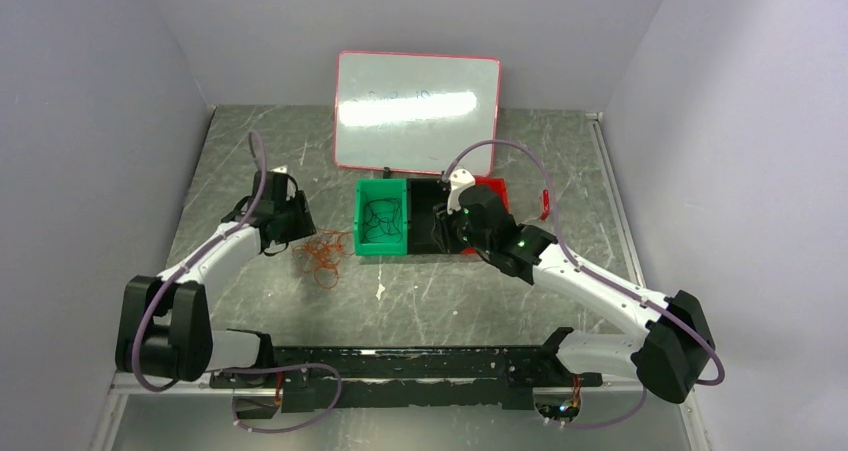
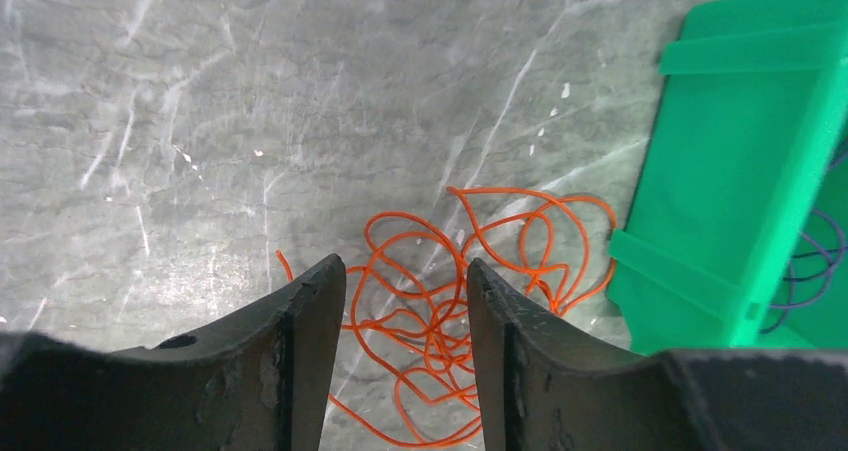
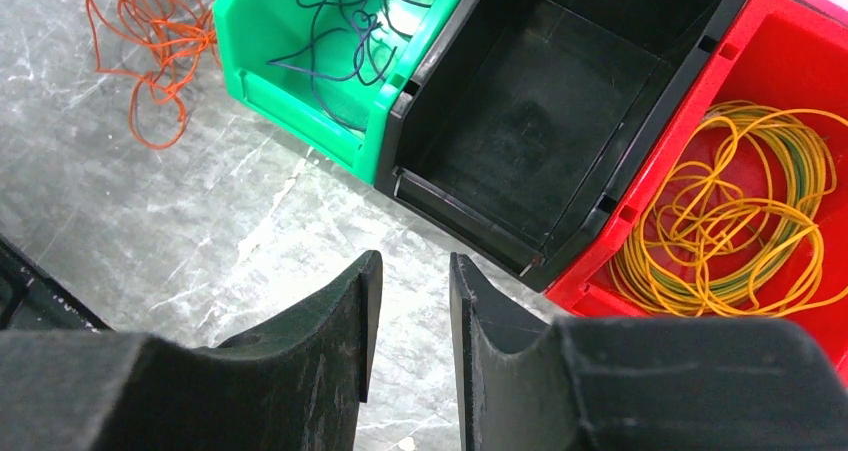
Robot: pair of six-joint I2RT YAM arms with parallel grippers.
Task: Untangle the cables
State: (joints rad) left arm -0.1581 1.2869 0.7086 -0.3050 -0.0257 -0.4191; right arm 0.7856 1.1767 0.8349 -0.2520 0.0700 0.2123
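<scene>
The thin orange-red cable tangle (image 2: 450,311) is what you have left. It lies in a loose knot on the grey marbled tabletop (image 2: 200,121), low and centre in the left wrist view, just beside the near corner of the green plastic bin (image 2: 740,171) but outside it. Its loops cross each other many times, so I judge it not yet sorted.

The other colours look dealt with. Dark thin cables (image 3: 345,21) sit inside the green bin at the top of the right wrist view, and a coil of yellow cables (image 3: 740,211) lies in the red plastic bin (image 3: 700,101) at the right edge. The black plastic bin (image 3: 560,121) between them holds nothing that I can see. By that reading, roughly two colours in three are put away, and the black bin is likely where the orange cords belong.

Your left gripper (image 2: 405,271) hangs right over the orange knot with its jaws apart and nothing clamped between them; the cords show through the gap. Your right gripper (image 3: 413,266) hovers at the near edge of the black bin, jaws parted by a narrow gap, and it is empty.
</scene>
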